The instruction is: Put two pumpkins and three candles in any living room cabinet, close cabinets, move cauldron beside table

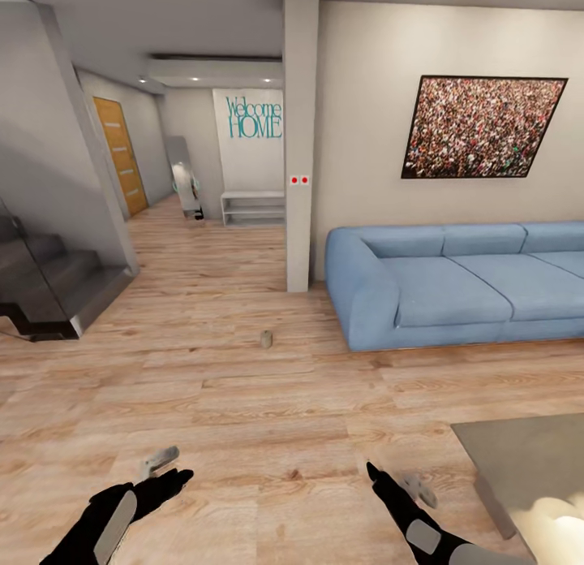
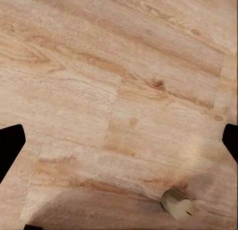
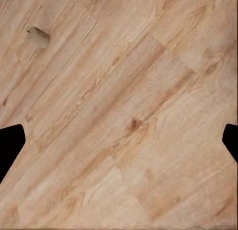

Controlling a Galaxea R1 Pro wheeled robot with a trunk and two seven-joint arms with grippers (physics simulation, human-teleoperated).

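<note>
- 1 candle (image 1: 266, 338) stands upright on the wooden floor (image 1: 243, 403), out in the open. It is a short tan cylinder.
- Taking the blue sofa (image 1: 454, 285) as the landmark: the candle sits near the sofa's left arm, off to that arm's side and a little toward the robot, clear of it and not touching.
- A grey pillar (image 1: 299, 135) with 2 red dots rises just behind the sofa's left arm; the candle lies in front of the pillar's base.
- A framed crowd picture (image 1: 482, 127) hangs on the wall above the sofa.
- A grey table (image 1: 527, 459) has its corner on the robot's side of the sofa.
- Stairs (image 1: 49, 285) lie well to the left of the sofa, beyond the candle.
- The left gripper (image 1: 162, 467) and right gripper (image 1: 397, 480) hang low over bare floor, well short of the candle.
- In both wrist views the dark fingertips sit far apart at the frame edges with nothing between them: both sets of fingers are spread wide.
- The left wrist view shows the candle (image 2: 177, 204) on the planks; the right wrist view shows it (image 3: 38, 36) too.
</note>
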